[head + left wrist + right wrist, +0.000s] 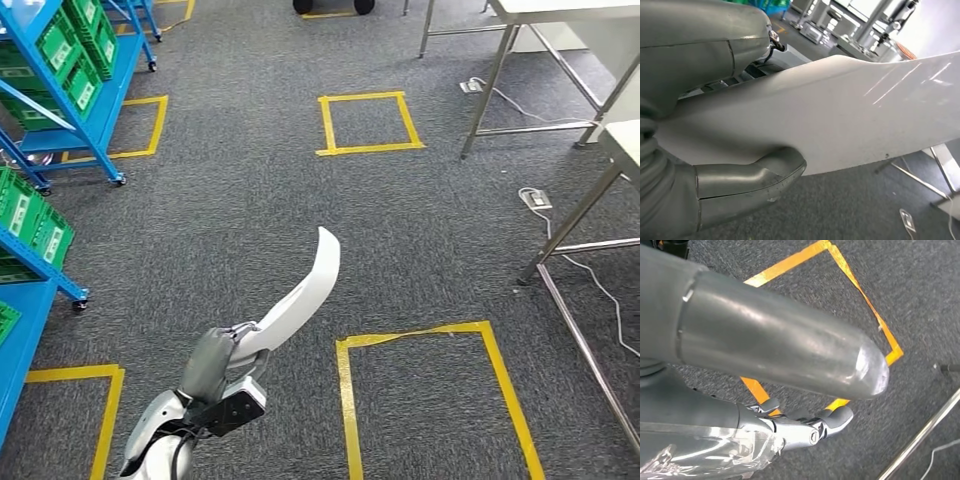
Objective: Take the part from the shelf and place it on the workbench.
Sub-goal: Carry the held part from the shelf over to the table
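Note:
My left hand grips a long, curved white part at its near end, above grey carpet at the lower left of the head view. The part's tip curves up and away from me. In the left wrist view the white part lies between the thick grey thumb and the fingers above it. My right hand hangs over the carpet with its fingers apart and nothing in them. The workbench stands at the right, with a second table behind it.
Blue shelves with green bins line the left side. Yellow tape squares mark the carpet, one just ahead of me. Steel table legs, cables and a power strip lie at the right.

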You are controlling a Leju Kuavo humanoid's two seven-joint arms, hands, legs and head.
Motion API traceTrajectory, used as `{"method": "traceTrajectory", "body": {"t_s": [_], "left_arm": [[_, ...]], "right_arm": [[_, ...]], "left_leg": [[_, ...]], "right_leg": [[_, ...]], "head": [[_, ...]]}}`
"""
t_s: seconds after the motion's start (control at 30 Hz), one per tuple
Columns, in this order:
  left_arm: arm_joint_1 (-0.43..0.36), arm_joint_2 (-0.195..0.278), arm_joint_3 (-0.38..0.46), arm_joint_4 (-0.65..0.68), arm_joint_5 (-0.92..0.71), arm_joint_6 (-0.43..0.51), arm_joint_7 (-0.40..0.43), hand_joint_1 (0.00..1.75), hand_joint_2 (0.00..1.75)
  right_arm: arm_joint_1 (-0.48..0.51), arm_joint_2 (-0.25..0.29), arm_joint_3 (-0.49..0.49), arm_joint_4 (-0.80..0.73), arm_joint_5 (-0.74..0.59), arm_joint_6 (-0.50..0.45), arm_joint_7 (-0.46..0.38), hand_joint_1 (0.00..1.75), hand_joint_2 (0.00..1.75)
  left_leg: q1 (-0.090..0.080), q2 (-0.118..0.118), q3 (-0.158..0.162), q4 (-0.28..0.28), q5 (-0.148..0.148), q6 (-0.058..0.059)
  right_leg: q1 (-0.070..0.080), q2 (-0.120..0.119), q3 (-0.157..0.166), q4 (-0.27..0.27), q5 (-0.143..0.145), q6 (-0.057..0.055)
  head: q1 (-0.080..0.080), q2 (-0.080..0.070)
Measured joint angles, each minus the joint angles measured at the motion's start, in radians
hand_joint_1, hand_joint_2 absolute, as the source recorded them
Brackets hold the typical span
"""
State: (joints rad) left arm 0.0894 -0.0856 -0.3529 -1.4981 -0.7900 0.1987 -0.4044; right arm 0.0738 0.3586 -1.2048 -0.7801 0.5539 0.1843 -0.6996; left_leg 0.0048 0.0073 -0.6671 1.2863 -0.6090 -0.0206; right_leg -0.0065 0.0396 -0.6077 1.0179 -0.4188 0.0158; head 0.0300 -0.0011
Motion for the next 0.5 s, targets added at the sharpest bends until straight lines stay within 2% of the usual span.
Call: {"method": "traceTrajectory", "body": {"t_s": [0.03, 0.07, 0.1, 0.13, 0.2, 0.27, 0.3, 0.33, 0.4, 0.43, 0.47, 0.5], "left_arm": [[0.000, 0.000, 0.000, 0.002, 0.000, 0.000, 0.000, 1.75, 1.75], [0.000, 0.000, 0.000, 0.003, 0.000, -0.001, 0.000, 1.75, 1.75], [-0.001, 0.000, 0.000, 0.004, 0.000, -0.001, 0.000, 1.75, 1.75], [-0.001, 0.000, 0.000, 0.004, 0.000, -0.001, 0.000, 1.75, 1.75], [-0.002, -0.001, 0.000, 0.005, -0.001, -0.001, 0.000, 1.75, 1.75], [-0.003, -0.001, 0.000, 0.007, -0.001, -0.003, 0.000, 1.75, 1.75], [-0.004, -0.002, 0.000, 0.007, -0.001, -0.004, 0.000, 1.75, 1.75], [-0.005, -0.004, 0.000, 0.007, -0.001, -0.006, 0.000, 1.75, 1.75], [-0.006, -0.006, 0.000, 0.007, -0.001, -0.011, -0.001, 1.75, 1.75], [-0.006, -0.007, 0.000, 0.007, 0.000, -0.013, -0.001, 1.75, 1.75], [-0.006, -0.007, 0.000, 0.007, 0.000, -0.014, -0.001, 1.75, 1.75], [-0.006, -0.007, 0.000, 0.008, 0.001, -0.016, -0.001, 1.75, 1.75]], "right_arm": [[0.000, 0.000, 0.000, 0.000, 0.000, 0.000, 0.000, 0.00, 0.00], [0.001, 0.000, 0.000, 0.000, -0.001, 0.000, 0.000, 0.00, 0.00], [0.001, 0.000, 0.000, 0.000, -0.002, 0.000, 0.000, 0.00, 0.00], [0.000, 0.000, 0.000, 0.000, -0.003, 0.000, 0.000, 0.00, 0.00], [0.001, 0.000, 0.001, 0.000, -0.004, 0.000, 0.000, 0.00, 0.00], [0.006, 0.000, 0.002, 0.000, -0.005, 0.000, 0.000, 0.00, 0.00], [0.009, 0.000, 0.003, 0.000, -0.006, 0.000, 0.000, 0.00, 0.00], [0.011, 0.000, 0.004, 0.000, -0.007, 0.000, 0.000, 0.00, 0.00], [0.010, 0.000, 0.007, 0.000, -0.011, -0.001, -0.001, 0.00, 0.00], [0.009, 0.000, 0.008, 0.000, -0.012, -0.001, 0.000, 0.00, 0.00], [0.008, 0.000, 0.008, 0.000, -0.013, 0.000, 0.000, 0.00, 0.00], [0.008, 0.000, 0.008, 0.000, -0.013, 0.000, 0.000, 0.00, 0.00]], "left_leg": [[0.000, -0.002, 0.003, -0.015, 0.023, 0.002], [0.001, -0.007, 0.025, -0.066, 0.060, 0.004], [0.003, -0.026, 0.056, -0.136, 0.100, 0.006], [0.006, -0.049, 0.086, -0.204, 0.126, 0.006], [0.009, -0.083, 0.115, -0.276, 0.145, 0.008], [0.007, -0.072, 0.115, -0.283, 0.145, 0.015], [0.007, -0.062, 0.116, -0.285, 0.147, 0.021], [0.007, -0.051, 0.117, -0.287, 0.148, 0.028], [0.006, -0.031, 0.120, -0.288, 0.147, 0.037], [0.005, -0.024, 0.120, -0.288, 0.147, 0.039], [0.004, -0.019, 0.121, -0.288, 0.146, 0.040], [0.003, -0.018, 0.121, -0.288, 0.146, 0.040]], "right_leg": [[0.000, 0.013, 0.000, 0.000, 0.000, 0.000], [0.000, 0.026, 0.001, 0.000, 0.001, 0.002], [-0.001, 0.038, 0.001, 0.001, 0.002, 0.004], [0.000, 0.050, -0.001, 0.004, 0.003, 0.008], [0.000, 0.069, -0.009, 0.006, 0.007, 0.018], [-0.004, 0.084, -0.019, 0.002, 0.012, 0.029], [-0.004, 0.073, -0.024, 0.007, 0.010, 0.034], [-0.003, 0.051, -0.036, 0.026, -0.002, 0.038], [-0.001, -0.007, -0.079, 0.115, -0.051, 0.045], [-0.001, -0.022, -0.100, 0.157, -0.074, 0.047], [-0.002, -0.027, -0.114, 0.186, -0.088, 0.049], [-0.002, -0.028, -0.118, 0.195, -0.092, 0.049]], "head": [[0.000, 0.000], [0.000, 0.000], [0.000, 0.000], [0.000, 0.000], [0.000, 0.000], [0.001, 0.000], [0.001, 0.000], [0.004, 0.000], [0.010, 0.000], [0.012, 0.000], [0.011, 0.000], [0.011, 0.000]]}}
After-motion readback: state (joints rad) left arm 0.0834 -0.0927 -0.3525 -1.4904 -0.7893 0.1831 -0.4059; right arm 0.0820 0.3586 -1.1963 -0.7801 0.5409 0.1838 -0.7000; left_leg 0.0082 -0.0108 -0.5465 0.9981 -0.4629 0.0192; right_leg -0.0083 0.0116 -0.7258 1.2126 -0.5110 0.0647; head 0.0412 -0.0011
